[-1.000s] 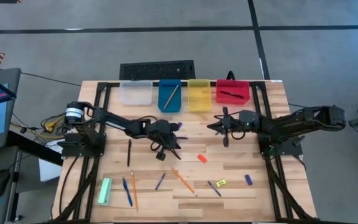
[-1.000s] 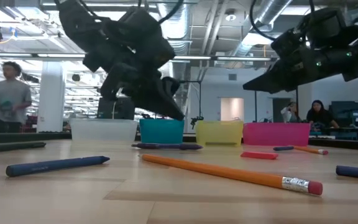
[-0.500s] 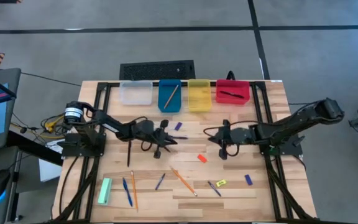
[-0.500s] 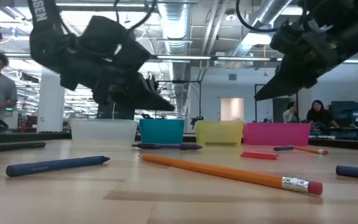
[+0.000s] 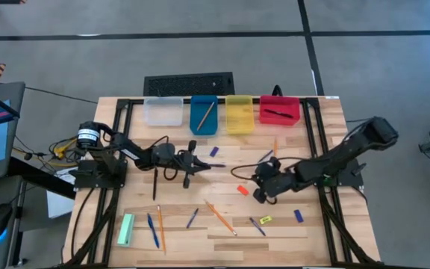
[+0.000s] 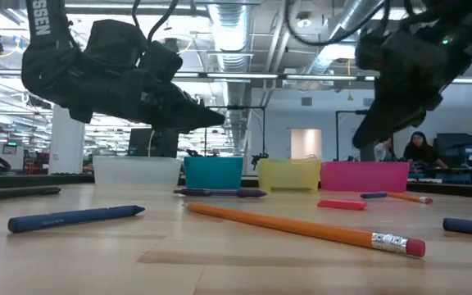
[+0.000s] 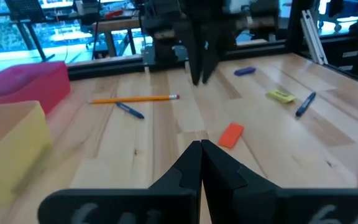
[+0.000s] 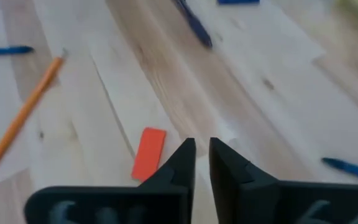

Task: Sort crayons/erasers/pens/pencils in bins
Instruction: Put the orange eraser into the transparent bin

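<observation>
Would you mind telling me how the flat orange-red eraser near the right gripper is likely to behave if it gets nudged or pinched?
The orange-red eraser lies flat as a thin slab, so it would probably slide, not roll. It looks small beside the pencil, so it is likely light and easily knocked aside. Being so low, the right gripper may need its fingers almost on the table to catch its edges.

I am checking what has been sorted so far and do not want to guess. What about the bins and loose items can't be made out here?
- Clear bin, low view: the wall hides whatever lies inside, as with the other bins.
- Orange-red eraser, right wrist view: one end sits behind the right gripper.
- Blue stick, right wrist view: blurred, pen or crayon unclear.
</observation>
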Controlling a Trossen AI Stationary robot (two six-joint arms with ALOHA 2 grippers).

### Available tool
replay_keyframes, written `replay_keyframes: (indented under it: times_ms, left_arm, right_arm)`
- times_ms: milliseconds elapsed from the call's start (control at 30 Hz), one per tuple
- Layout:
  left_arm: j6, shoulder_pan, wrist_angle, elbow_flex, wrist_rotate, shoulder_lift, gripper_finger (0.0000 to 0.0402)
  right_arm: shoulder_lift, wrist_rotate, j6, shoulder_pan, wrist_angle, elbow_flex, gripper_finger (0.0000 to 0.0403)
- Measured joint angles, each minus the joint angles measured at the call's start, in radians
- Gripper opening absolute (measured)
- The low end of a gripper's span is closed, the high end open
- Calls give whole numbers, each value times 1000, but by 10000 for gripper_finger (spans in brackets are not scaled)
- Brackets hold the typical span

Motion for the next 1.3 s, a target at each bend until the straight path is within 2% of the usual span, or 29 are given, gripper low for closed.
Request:
replay_keyframes:
  times_ms: [133,367,467,967,1300]
  left_arm:
    - [-5,0,-5,0,0,0,0]
    - [-6,0,-26,0,1,0,0]
    - [-6,0,-31,0,1,0,0]
    - [1,0,-35,1,2,0,0]
    - [-2,0,-49,1,4,0,0]
  right_arm:
    - [92,-24,42,22,-13,55,108]
    - [183,-79,77,31,-51,124,220]
    - [209,-80,94,31,-44,130,246]
    - [349,-84,98,36,-17,172,246]
    - [426,-58,106,35,-102,241,245]
